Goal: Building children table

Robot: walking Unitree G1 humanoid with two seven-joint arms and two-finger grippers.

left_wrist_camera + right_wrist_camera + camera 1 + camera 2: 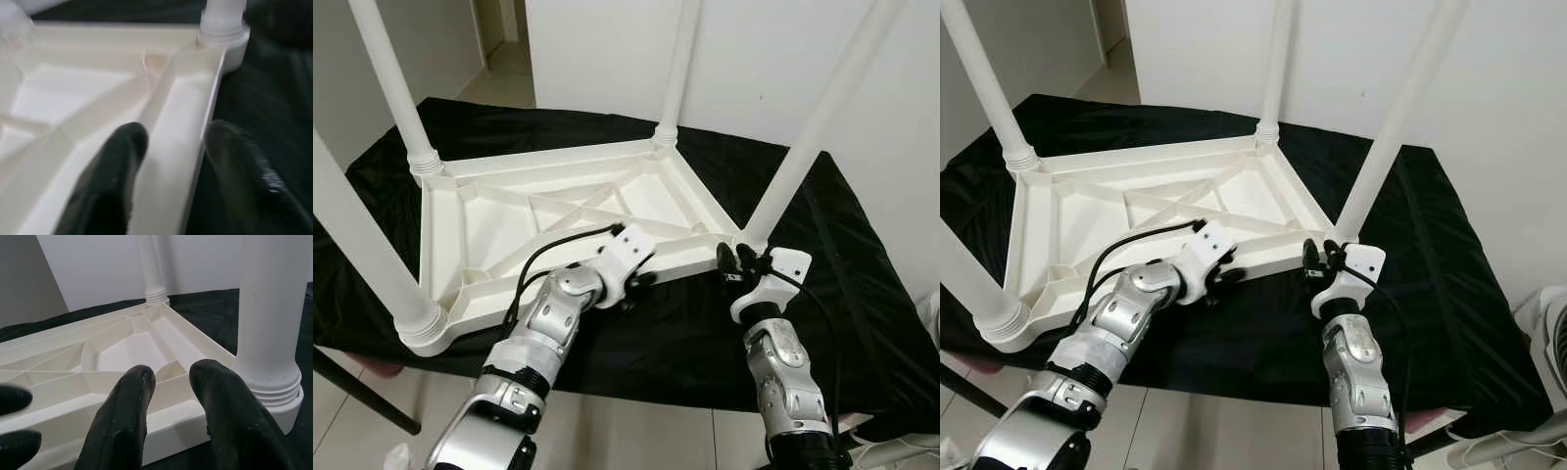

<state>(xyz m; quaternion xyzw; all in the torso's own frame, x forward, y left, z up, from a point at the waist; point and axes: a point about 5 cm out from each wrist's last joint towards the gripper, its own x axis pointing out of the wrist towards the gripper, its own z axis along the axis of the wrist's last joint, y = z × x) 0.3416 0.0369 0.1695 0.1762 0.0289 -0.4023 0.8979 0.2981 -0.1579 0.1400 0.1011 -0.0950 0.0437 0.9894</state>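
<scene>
L gripper (168, 166) fingers astride table (558, 211) rim

- Children's table (558, 211), upturned: plain white plastic all over, ribbed underside and four legs alike; no pattern.
- Cloth (862, 294) beneath it: solid black, slight sheen.
- Left gripper (641, 284): black fingers, white housing, silver arm, black cable.
- Right gripper (732, 262): black fingers, white housing, silver arm.
- Wall (754, 59): plain white.
- Floor (636, 436): pale tile, faint grey joints.
</scene>
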